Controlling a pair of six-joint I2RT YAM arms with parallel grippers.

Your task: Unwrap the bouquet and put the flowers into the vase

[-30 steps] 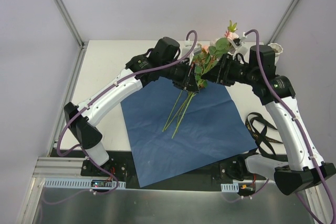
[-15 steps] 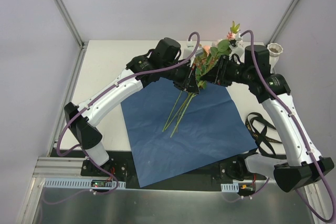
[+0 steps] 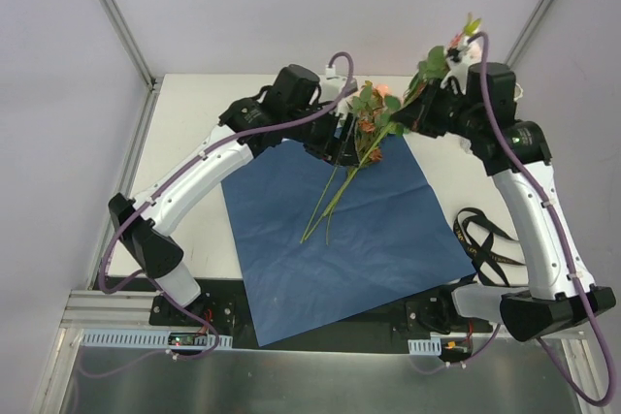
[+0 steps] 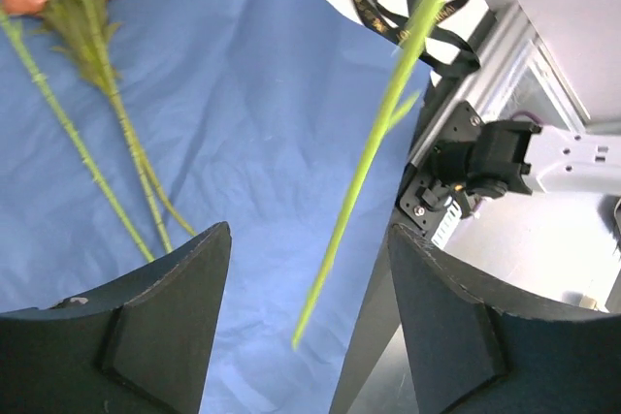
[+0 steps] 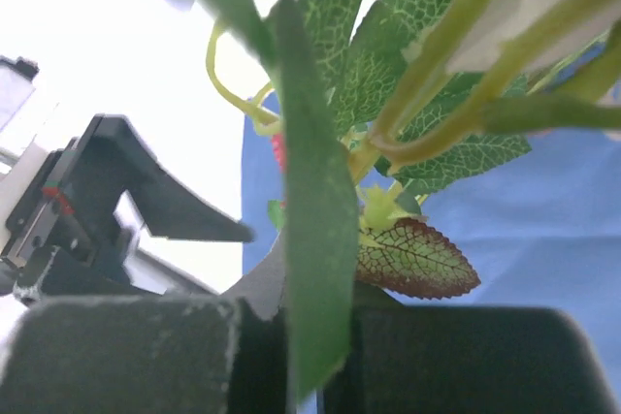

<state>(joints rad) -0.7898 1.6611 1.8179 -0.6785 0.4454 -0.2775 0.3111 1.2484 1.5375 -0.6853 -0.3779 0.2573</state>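
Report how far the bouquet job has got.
Done: unwrapping; the paper lies flat and the ribbon lies aside. In hand: the right gripper is shut on one flower, held raised; the left gripper is open. Left: the other flowers lie on the paper, and the vase is out of view, so none shows as placed.
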